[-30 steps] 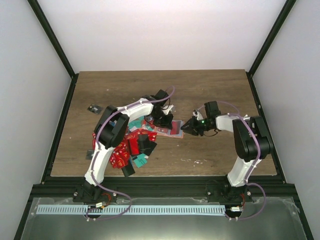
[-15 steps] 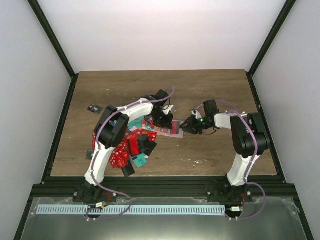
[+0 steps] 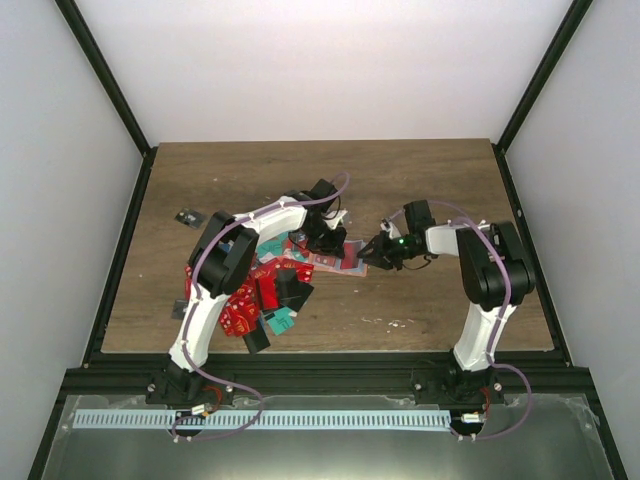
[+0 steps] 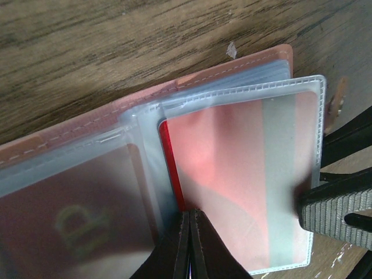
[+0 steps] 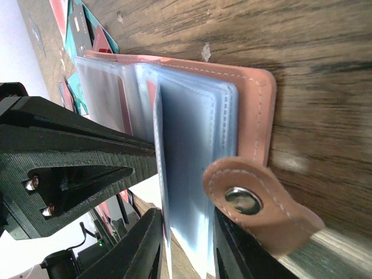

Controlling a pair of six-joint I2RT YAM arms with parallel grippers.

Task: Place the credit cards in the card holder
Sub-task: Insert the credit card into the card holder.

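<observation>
The card holder (image 3: 340, 256) lies open on the wood, salmon-pink leather (image 4: 81, 125) with clear sleeves fanned up (image 5: 192, 133) and a snap tab (image 5: 250, 203). My left gripper (image 3: 325, 240) is over its middle, jaws shut (image 4: 190, 212) on the near end of a red credit card (image 4: 170, 165). The card's thin edge runs in between two sleeves. My right gripper (image 3: 369, 256) is at the holder's right edge, its jaws part open around a bundle of sleeves (image 5: 186, 216). More credit cards (image 3: 262, 295), red, teal and black, are heaped under the left arm.
A single dark card (image 3: 186, 216) lies apart at the far left. Small white specks (image 3: 395, 322) dot the wood in front of the right arm. Black frame rails (image 3: 120, 250) border the table. My right finger (image 4: 337, 209) shows beside the sleeves in the left wrist view.
My right gripper has crept a little left toward the holder and its forearm has swung closer. The left arm and the holder have stayed put.
</observation>
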